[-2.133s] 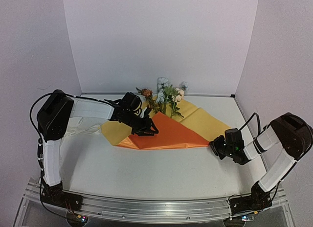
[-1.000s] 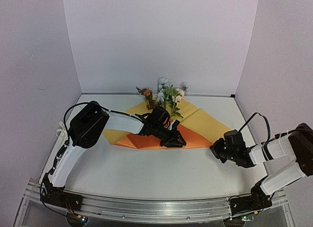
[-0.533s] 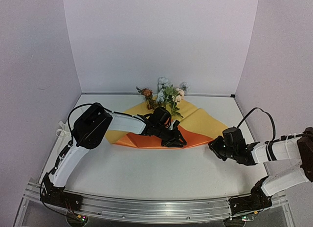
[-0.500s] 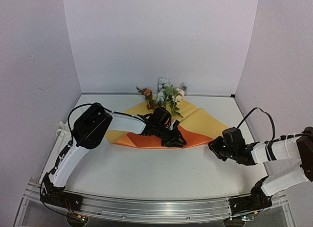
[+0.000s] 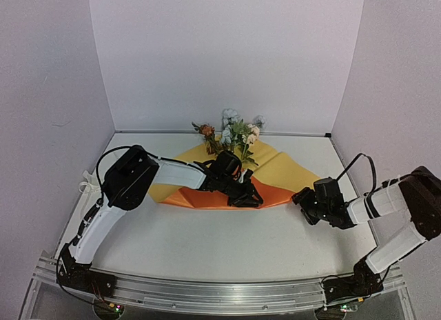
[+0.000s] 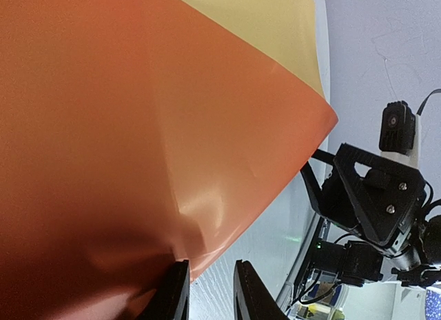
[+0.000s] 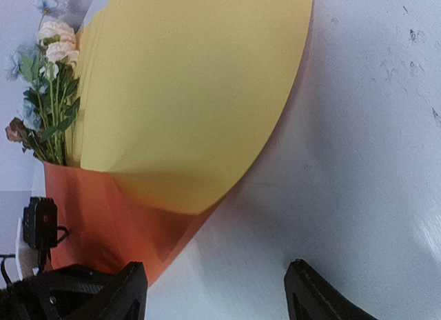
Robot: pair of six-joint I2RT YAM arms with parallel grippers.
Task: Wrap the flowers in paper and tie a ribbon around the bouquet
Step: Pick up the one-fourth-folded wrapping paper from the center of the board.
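Just a plain white tabletop [image 5: 207, 244] boxed in by pale lavender walls [image 5: 227, 51] at the back and both sides. An aluminium rail [image 5: 220, 296] runs along the near edge, and the lighting's soft and even.

The paper [image 5: 286, 170] shows two faces: yellow-tan on the open sheet towards two o'clock, bright orange on the flap folded across the middle. At twelve o'clock the flowers [image 5: 234, 135] mix rusty orange, pale blue and cream blossoms over green stems and leaves. A cream-white ribbon [image 5: 85, 185] peeks out at nine o'clock. The left arm [image 5: 176, 174] and right arm [image 5: 375, 204] are white with black joints. The left gripper [image 5: 249, 198] and right gripper [image 5: 300, 198] are black. The table [image 5: 220, 244] is off-white with faint grey scuffs, and the walls [image 5: 227, 51] are pale lilac.
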